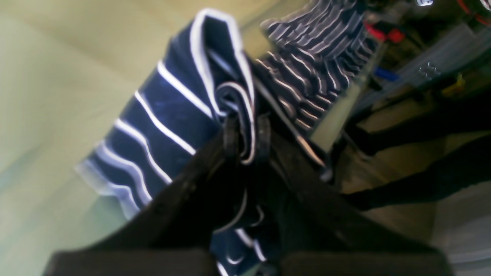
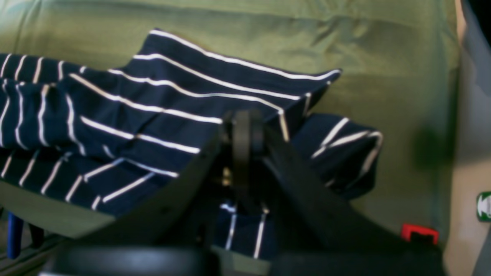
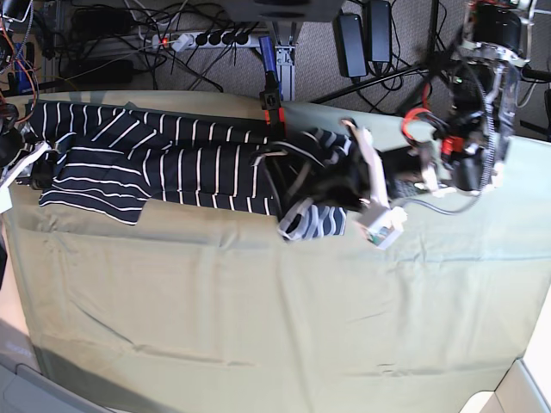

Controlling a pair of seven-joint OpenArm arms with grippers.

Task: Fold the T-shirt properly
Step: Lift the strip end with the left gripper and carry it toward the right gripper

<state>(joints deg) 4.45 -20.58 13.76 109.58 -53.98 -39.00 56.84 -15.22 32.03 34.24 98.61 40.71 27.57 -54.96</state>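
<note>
The navy white-striped T-shirt (image 3: pixel 172 163) lies stretched along the far side of the table. At its right end my left gripper (image 1: pixel 246 138) is shut on a rolled bunch of the fabric (image 1: pixel 180 111); in the base view that gripper (image 3: pixel 340 185) holds this end slightly raised and crumpled. At the table's left edge my right gripper (image 3: pixel 19 159) meets the shirt's other end. In the right wrist view its fingers (image 2: pixel 245 132) are pressed together, with striped fabric (image 2: pixel 153 115) draped around and under them, so it looks shut on the shirt.
A pale green cloth (image 3: pixel 258 310) covers the table. A red and black clamp (image 3: pixel 271 107) stands at the far edge, behind the shirt's middle. Power strips and cables (image 3: pixel 198 39) lie on the floor beyond. The left arm (image 3: pixel 482 103) reaches in from the far right.
</note>
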